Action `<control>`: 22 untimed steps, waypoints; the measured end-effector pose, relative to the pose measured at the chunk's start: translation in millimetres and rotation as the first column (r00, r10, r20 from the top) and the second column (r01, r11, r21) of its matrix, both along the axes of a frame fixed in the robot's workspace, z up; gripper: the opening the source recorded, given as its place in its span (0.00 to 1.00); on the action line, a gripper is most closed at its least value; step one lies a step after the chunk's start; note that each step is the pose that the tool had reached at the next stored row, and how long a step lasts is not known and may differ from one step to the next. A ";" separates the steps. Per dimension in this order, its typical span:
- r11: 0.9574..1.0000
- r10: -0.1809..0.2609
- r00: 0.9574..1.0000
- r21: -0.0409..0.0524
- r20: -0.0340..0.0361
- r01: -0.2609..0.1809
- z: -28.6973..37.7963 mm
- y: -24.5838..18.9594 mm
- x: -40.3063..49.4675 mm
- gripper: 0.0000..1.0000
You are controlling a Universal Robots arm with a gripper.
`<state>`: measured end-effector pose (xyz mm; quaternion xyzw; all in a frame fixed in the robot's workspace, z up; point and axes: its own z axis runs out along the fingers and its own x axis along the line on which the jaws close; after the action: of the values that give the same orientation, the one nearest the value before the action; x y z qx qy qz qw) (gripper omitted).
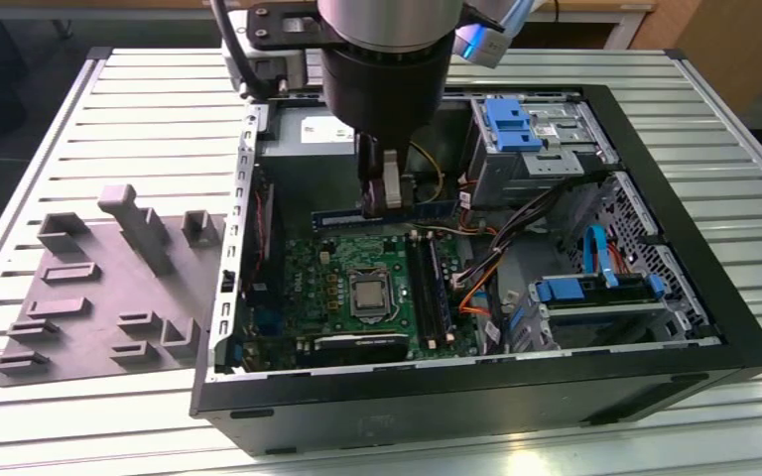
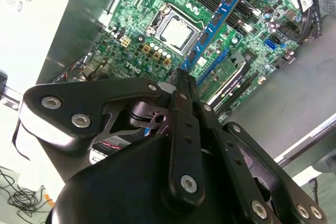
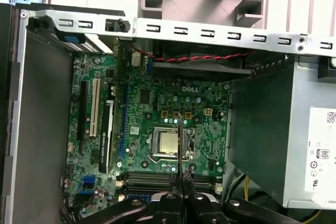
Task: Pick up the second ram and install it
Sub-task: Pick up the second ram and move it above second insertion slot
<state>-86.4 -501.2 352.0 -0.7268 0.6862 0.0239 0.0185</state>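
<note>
Case (image 1: 487,397) open on top; I come in from above. My end effector (image 1: 384,198), clamped on second ram (image 1: 338,214), hangs over motherboard (image 1: 334,263), power supply (image 1: 305,149) close beside it. Drive cage (image 1: 527,139) and cable bundle (image 1: 487,263) crowd exterior view's right; lower drive bay (image 1: 606,297) blocks that corner. Board middle around processor socket (image 1: 370,295) low, flat, passable. Outside case, bare worktop (image 1: 143,89) slats around holder tray (image 1: 103,288).
</note>
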 end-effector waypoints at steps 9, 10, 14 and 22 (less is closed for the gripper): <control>1.000 -0.002 1.000 0.000 -0.001 0.002 -4.4 0.0 0.3 0.12; 1.000 -0.002 1.000 0.000 -0.001 0.002 -4.9 0.0 0.4 0.12; 1.000 -0.003 1.000 0.000 -0.001 0.003 -7.3 0.0 0.7 0.12; 1.000 -0.004 1.000 0.000 -0.002 0.004 -10.9 0.0 1.1 0.12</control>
<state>-85.3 -501.3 341.1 -0.7253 0.6877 0.0245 0.0179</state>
